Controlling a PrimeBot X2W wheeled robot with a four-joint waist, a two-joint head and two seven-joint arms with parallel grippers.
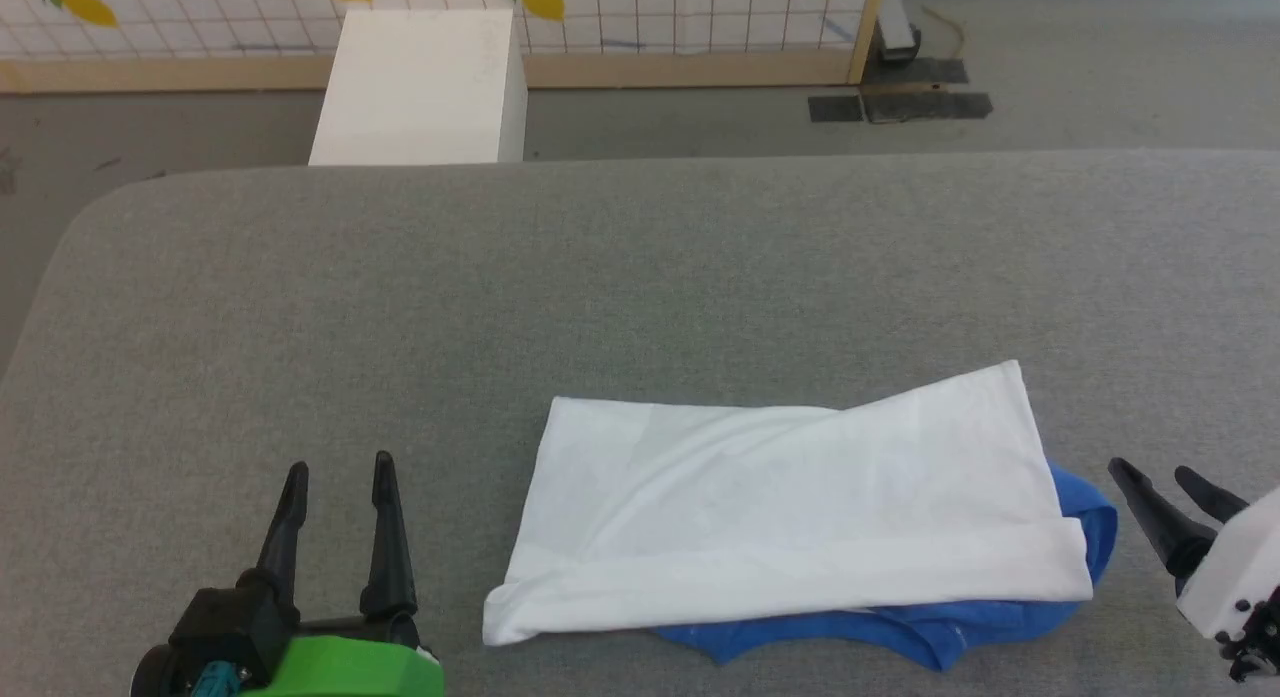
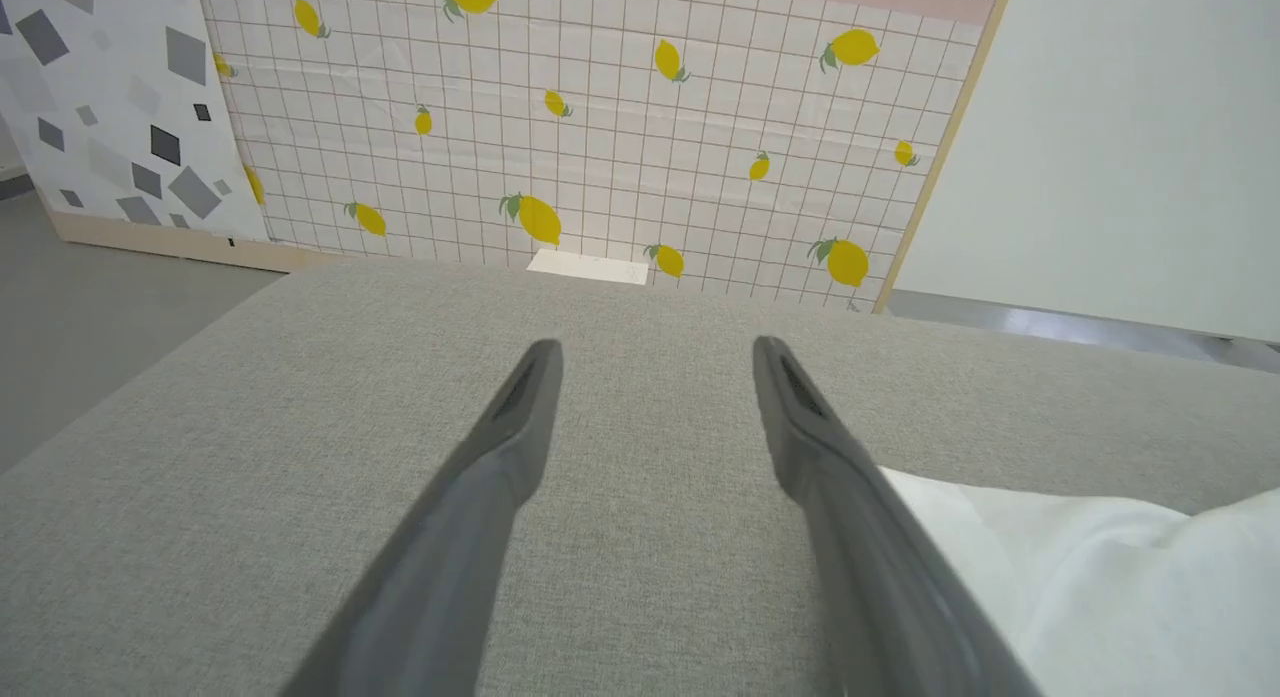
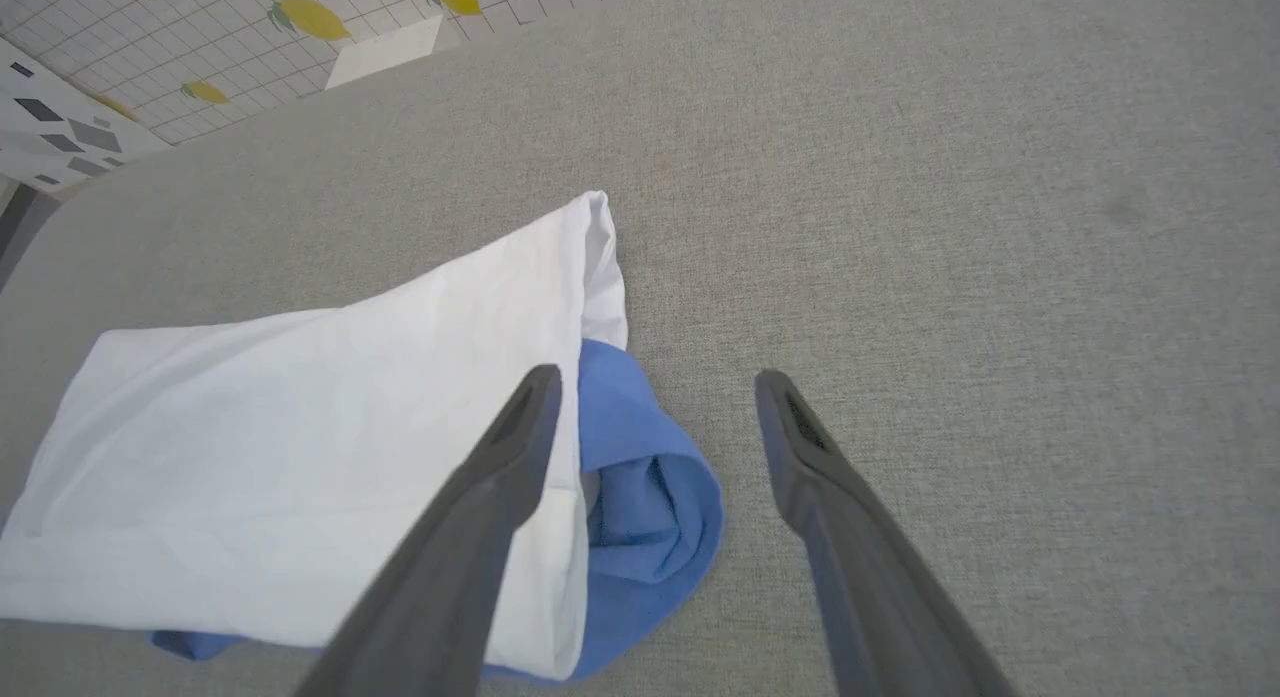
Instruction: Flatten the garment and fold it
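Item: garment [image 1: 790, 507], folded into strip, white layer uppermost, lying near front edge of grey table [image 1: 640, 277], between grippers.
Left gripper [image 1: 340, 464]: fingers spread wide, empty, clear of cloth.
Right gripper [image 1: 1148, 468]: spread wide, empty, just beside right end.
Risk: blue sleeve [image 3: 650, 507] bunched under right end (far edge also slanted). Further fold would likely trap lump and skew stack.
Views: right wrist view reveals sleeve curled into roll, which head view renders as flat blue fringe.

The head view looks forward and down from high over the table [image 1: 640, 277], the left wrist view looks low along the left gripper [image 2: 655, 345] toward the lemon-print panel [image 2: 600, 127], the right wrist view looks steeply down, close, and all three share the garment [image 1: 780, 507].
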